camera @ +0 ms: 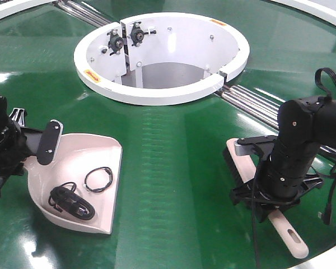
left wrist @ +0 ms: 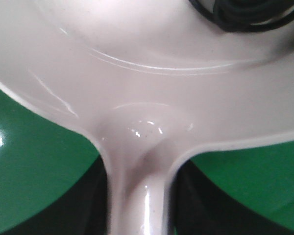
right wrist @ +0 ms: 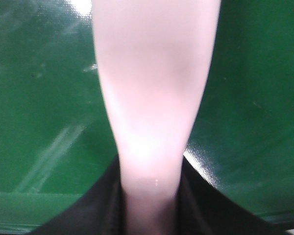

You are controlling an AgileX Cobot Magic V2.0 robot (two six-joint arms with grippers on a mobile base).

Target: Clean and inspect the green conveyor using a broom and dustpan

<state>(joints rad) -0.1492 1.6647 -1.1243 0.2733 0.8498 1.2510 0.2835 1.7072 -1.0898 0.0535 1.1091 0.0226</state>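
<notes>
Here, broom (camera: 281,225) clamped under right end effector (camera: 270,200), on green conveyor (camera: 173,168)

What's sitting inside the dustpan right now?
Inside the dustpan lie a small black cord loop and a larger coiled black cable bundle. The left gripper covers part of the back wall, hiding what's beneath.

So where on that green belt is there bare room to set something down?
The widest bare stretch of green conveyor lies between the dustpan and the broom, up to the white ring hub. Crowded spots: the left hand gripping the dustpan, the right hand on the broom.
</notes>
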